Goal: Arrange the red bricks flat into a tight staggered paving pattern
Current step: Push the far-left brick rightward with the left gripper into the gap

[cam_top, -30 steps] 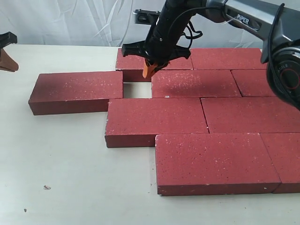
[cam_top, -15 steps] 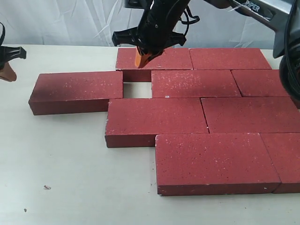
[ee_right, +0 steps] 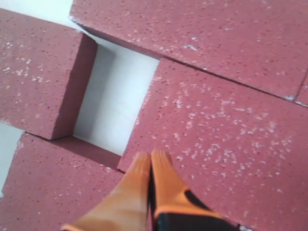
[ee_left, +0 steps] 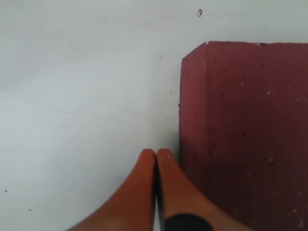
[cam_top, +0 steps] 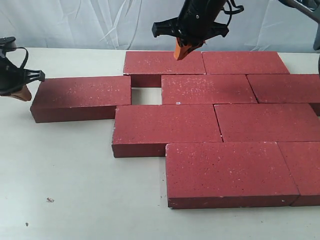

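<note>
Dark red, rough, pale-speckled rectangular paving bricks [cam_top: 167,130]: flat on the pale counter [cam_top: 75,190] in staggered rows, long axes running left to right in the exterior view. Leftmost brick [cam_top: 81,97]: unmoved since a second ago, parted from its row by a bare gap [cam_top: 146,95]; faces open counter to the left and in front. Left jaws: pressed together, empty, now drawn in just beside that brick's left end. Right jaws: pressed together, empty, now lifted away from the gap, above the back row.

Bricks [cam_top: 167,127] in four staggered rows on the table [cam_top: 75,200] — leftmost brick [cam_top: 80,95] apart, beyond a gap [cam_top: 146,95]
</note>
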